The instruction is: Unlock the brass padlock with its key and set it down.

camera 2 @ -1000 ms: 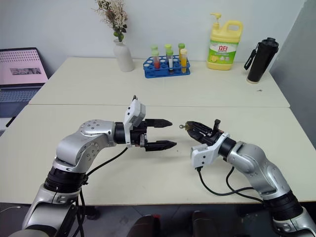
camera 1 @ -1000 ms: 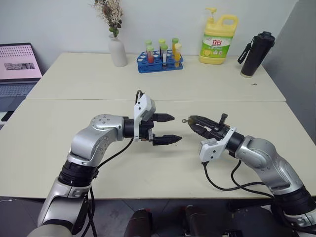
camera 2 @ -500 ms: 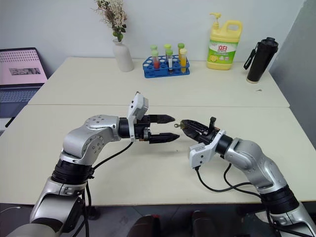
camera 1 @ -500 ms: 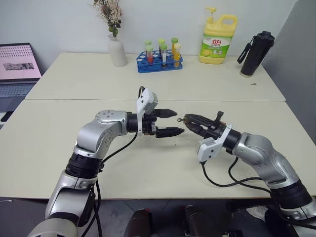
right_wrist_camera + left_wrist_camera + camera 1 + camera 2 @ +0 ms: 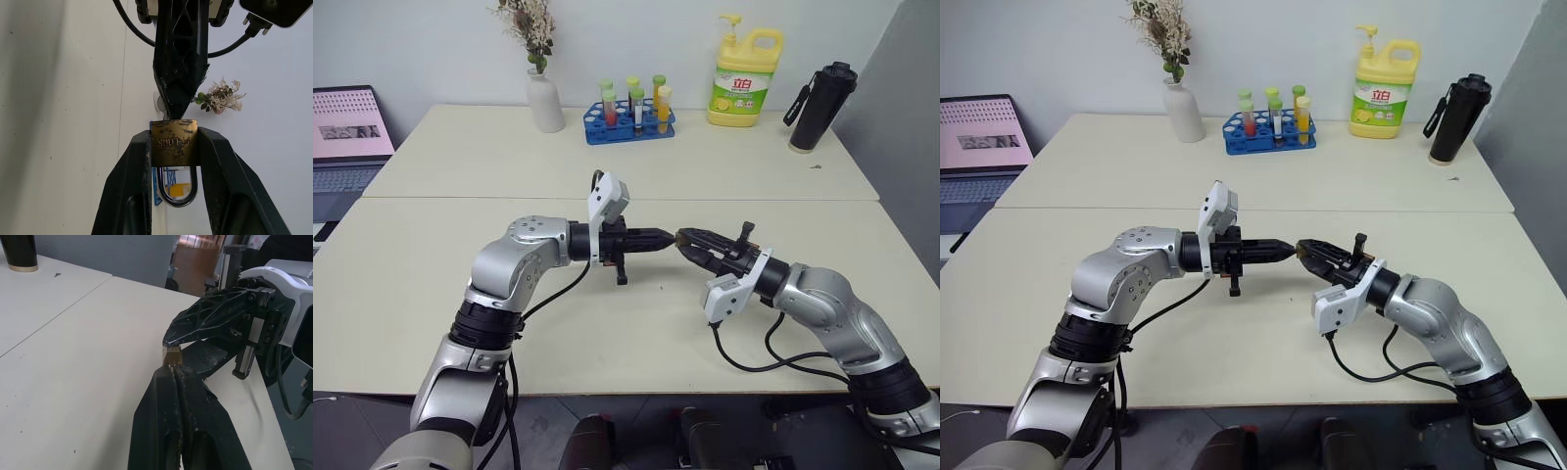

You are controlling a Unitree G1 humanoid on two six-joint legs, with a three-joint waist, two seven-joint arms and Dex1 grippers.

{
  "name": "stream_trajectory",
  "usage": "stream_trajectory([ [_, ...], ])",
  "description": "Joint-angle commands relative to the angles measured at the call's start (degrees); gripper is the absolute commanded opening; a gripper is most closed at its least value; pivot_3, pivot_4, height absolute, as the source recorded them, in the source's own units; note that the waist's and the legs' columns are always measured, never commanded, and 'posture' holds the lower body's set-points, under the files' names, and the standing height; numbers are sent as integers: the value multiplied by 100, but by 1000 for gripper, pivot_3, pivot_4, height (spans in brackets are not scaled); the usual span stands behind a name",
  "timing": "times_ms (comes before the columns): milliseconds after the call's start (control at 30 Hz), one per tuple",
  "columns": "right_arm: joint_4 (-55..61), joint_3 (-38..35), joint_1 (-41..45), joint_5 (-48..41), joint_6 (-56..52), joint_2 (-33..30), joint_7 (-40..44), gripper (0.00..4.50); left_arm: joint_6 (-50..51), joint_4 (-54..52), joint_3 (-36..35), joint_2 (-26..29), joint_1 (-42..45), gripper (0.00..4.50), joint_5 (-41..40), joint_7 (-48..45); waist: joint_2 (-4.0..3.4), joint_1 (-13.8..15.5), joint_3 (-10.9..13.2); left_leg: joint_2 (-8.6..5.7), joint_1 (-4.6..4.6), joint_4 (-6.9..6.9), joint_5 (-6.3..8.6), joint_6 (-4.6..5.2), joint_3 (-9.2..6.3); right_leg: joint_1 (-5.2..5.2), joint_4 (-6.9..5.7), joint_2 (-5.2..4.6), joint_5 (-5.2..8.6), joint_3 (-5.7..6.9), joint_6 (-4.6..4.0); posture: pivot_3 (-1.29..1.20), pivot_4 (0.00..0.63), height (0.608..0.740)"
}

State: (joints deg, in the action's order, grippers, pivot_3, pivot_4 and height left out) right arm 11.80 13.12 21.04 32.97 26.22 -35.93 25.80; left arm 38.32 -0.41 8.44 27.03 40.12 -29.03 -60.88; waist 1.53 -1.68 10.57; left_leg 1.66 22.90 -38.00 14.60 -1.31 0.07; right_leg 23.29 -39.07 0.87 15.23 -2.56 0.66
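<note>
The brass padlock sits clamped between the right gripper fingers, held above the table, shackle still closed. The left gripper fingers are pressed shut at the lock's base, probably pinching the key, which I cannot make out. The unlocking step is in hand; next comes a careful twist.

Ahead of me, upper frame: white vase of dried flowers | blue test-tube rack | yellow detergent bottle | black flask upper right | laptop far left

Brass padlock clamped between right tool's fingers, shackle closed
</note>
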Motion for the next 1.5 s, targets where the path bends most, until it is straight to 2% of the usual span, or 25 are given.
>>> stream_trajectory([
  [33, 158, -78, 104, -134, 59, 29, -41, 924, -63, -133, -18, -30, 83, 0, -28, -50, 0, 0, 0, 0, 0, 0, 0, 0, -1, 0, 0, 0, 0, 0, 0, 0, 150, 740],
  [267, 124, -84, 130, -182, 84, 57, -51, 924, -42, -180, -20, 36, 26, 0, -32, -78, 0, 0, 0, 0, 0, 0, 0, 0, 0, 0, 0, 0, -1, 0, -2, 0, 150, 740],
  [467, 73, -113, 132, -313, 103, 90, -54, 924, -633, -286, 2, 33, -78, 0, 99, -261, 0, 0, 0, 0, 0, 0, 0, 0, 0, 0, 0, 0, -2, 0, -3, 0, 150, 740],
  [767, 66, -147, 136, -444, 65, 175, -53, 924, -3774, -103, 430, 159, -343, 0, 1511, -693, 0, 7, 0, 0, 0, 0, 0, 0, 4, 0, 1, -1, -10, -1, -18, 0, 150, 740],
  [933, 69, -148, 159, -458, 42, 188, -54, 924, -4851, 303, 445, 5, -270, 0, 1856, -616, 0, 12, 0, -2, 0, -1, 0, 1, 8, -1, 1, -1, -10, -1, -17, 0, 150, 740],
  [1067, 83, -153, 144, -472, 35, 182, -50, 924, -5252, 554, 380, -109, -211, 0, 1948, -507, 0, 11, 0, -2, 0, -1, 0, 1, 9, -1, 1, 0, -10, 0, -18, 0, 150, 740],
  [1133, 75, -150, 150, -477, 31, 182, -44, 924, -5238, 624, 320, -195, -172, 0, 1909, -416, 0, 11, 0, -2, 1, -1, 0, 1, 9, -1, 1, 0, -10, 1, -17, 0, 150, 740],
  [1300, 84, -150, 147, -478, 24, 189, -38, 924, -3832, 283, 253, -219, -225, 0, 1408, -380, 0, 6, 0, -1, 2, -1, 0, 1, 7, -1, 0, 0, -4, 2, -5, 0, 150, 740],
  [1400, 82, -145, 149, -479, 26, 180, -34, 924, -3254, 194, 162, -232, -150, 570, 1200, -303, 0, 2, 0, 0, 0, -1, 0, 1, 4, -1, -1, 2, -3, 3, -4, 0, 150, 740],
  [1500, 77, -144, 146, -490, 25, 170, -25, 924, -2564, 148, 23, -206, -41, 1448, 942, -220, 0, 3, 0, 0, 1, -1, 0, 1, 3, -1, -1, 2, -3, 3, -3, 0, 150, 740],
])
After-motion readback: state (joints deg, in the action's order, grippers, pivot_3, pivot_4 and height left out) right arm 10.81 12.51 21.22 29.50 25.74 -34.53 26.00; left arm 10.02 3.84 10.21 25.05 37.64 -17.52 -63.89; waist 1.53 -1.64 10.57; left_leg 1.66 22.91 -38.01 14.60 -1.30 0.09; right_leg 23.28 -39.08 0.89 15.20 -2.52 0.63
